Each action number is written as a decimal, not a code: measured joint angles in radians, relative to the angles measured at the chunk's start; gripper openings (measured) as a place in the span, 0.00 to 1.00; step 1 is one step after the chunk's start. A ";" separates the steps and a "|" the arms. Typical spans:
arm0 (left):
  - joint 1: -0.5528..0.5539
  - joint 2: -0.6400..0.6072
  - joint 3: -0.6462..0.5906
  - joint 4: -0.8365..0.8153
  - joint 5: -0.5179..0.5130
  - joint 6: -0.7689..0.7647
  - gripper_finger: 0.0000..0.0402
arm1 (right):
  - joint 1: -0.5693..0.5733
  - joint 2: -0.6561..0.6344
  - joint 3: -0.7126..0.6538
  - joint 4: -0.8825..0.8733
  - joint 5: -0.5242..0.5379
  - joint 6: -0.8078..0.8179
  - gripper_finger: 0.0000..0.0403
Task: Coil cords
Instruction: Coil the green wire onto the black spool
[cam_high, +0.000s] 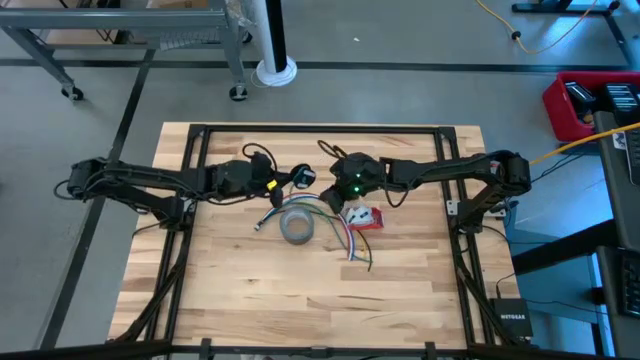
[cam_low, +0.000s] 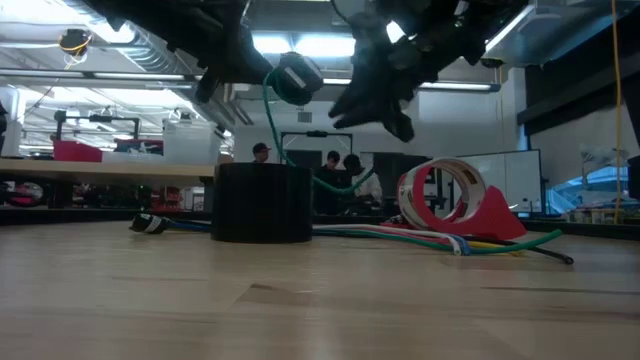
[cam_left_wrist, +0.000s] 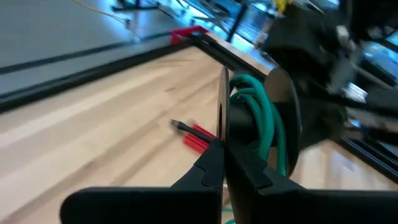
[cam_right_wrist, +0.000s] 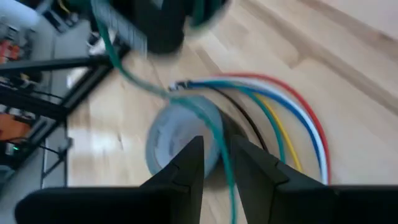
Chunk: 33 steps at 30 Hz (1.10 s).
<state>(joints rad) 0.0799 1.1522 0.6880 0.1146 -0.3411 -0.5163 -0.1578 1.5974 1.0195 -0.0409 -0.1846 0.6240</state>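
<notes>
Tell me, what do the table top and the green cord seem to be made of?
Table top: looks like wood, pale butcher-block strips with visible grain and a smooth, lightly glossy finish. Green cord: probably wire in a smooth plastic or rubber jacket; it bends in soft loops around a dark spool.

Right pincer (cam_right_wrist: 216, 163) above the wooden desk (cam_right_wrist: 348, 68), its two dark fingers (cam_right_wrist: 186, 165) slightly apart with a green cord (cam_right_wrist: 221, 149) running down between them. The cord leads up to a dark blurred body (cam_right_wrist: 158, 22) farther off. Beneath the fingers lies a grey tape roll (cam_right_wrist: 177, 137). Beside it, a bundle of wires (cam_right_wrist: 280, 106), red, white, blue, yellow, green and black, curves across the desk.
</notes>
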 joint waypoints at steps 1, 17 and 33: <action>-0.006 -0.001 0.000 -0.001 0.015 0.000 0.00 | -0.003 0.000 0.000 0.022 -0.001 -0.003 0.21; -0.095 -0.192 -0.001 -0.059 0.049 0.032 0.00 | -0.131 -0.001 0.000 0.343 -0.432 0.074 0.21; -0.159 -0.219 -0.001 0.081 0.109 0.125 0.00 | -0.125 -0.001 0.000 0.599 -0.410 0.071 0.21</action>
<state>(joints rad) -0.0791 0.9337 0.6872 0.1960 -0.2323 -0.3911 -0.2828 1.5967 1.0199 0.5581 -0.5949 0.6949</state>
